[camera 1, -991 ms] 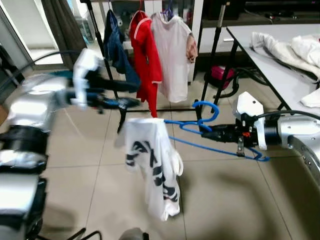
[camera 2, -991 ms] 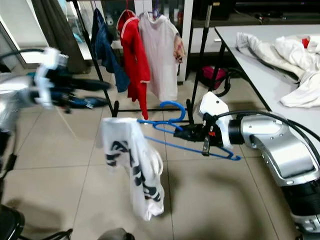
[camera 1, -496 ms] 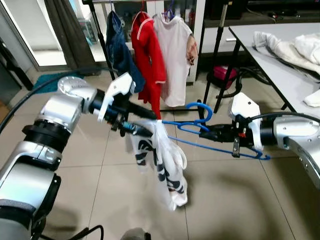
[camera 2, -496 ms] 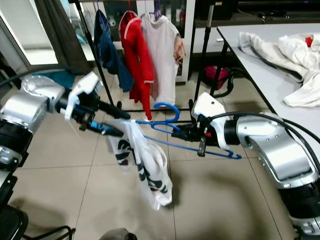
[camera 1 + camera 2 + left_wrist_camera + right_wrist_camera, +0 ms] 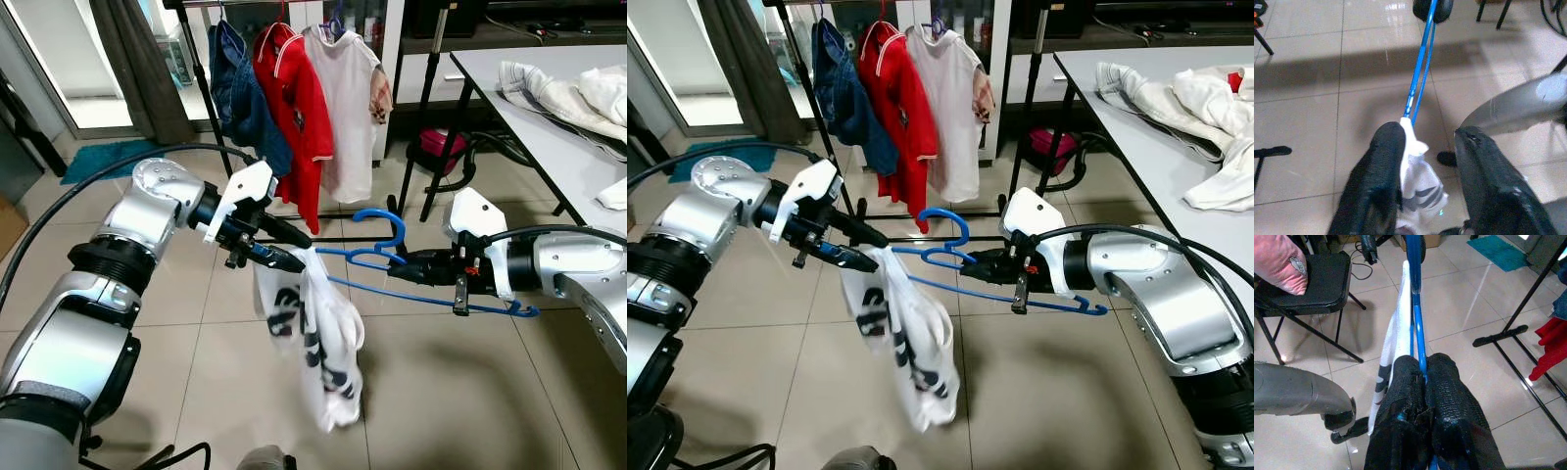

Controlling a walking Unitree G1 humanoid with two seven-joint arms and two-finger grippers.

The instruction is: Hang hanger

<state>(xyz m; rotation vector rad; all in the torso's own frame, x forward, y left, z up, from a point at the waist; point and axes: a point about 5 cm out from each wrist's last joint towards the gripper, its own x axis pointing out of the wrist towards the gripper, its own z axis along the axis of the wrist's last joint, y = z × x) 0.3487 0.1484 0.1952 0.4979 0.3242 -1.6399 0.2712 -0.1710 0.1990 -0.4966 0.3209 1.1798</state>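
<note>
over tiled floor (image 5: 460,372), right fingers (image 5: 1444,382) clamp blue hanger (image 5: 392,257).

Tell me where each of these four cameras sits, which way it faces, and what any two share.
Left eye: head, looking down at both arms, blue hanger, white shirt.
Right eye: beside it, same scene.
Left wrist: along left gripper, jaws open around shirt at the hanger's end.
Right wrist: along right gripper, shut on hanger, facing a black chair.
Both wrists share hanger and shirt.
</note>
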